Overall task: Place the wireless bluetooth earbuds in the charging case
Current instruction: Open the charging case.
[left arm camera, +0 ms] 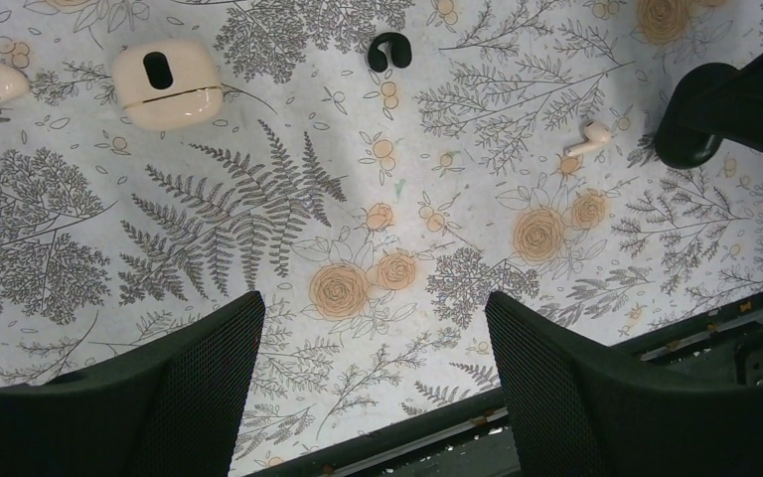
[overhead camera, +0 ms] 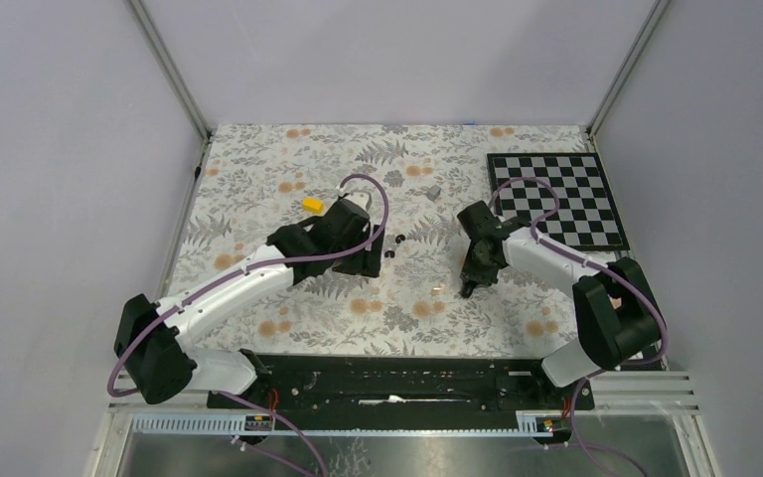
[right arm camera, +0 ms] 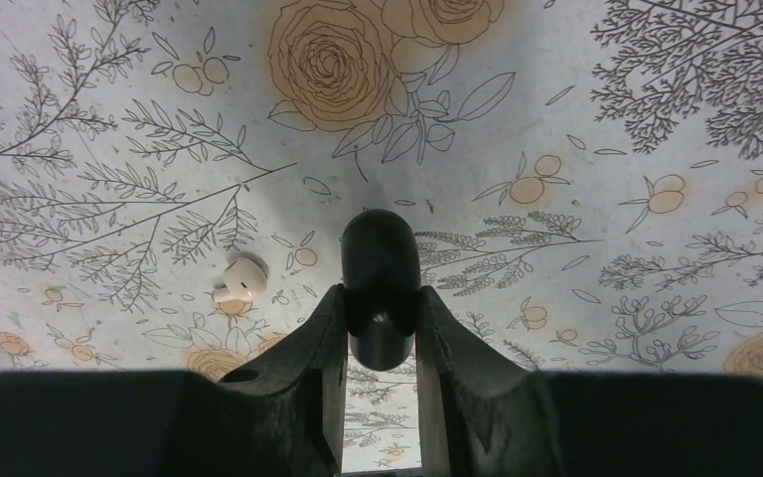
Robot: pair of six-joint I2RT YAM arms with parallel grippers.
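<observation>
Black charging case (right arm camera: 380,248), right hand (right arm camera: 380,298) clamping (table (overhead camera: 258,169) middle)

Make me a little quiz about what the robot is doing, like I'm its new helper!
1. True or false: the right hand grips a black pod.
2. Pick one. The left hand is: A) open, B) shut on a yellow block, C) shut on a spoon.
3. Fill in: the checkerboard lies on the robot's ____ side.

Key: 1 true. 2 A. 3 right.
</observation>
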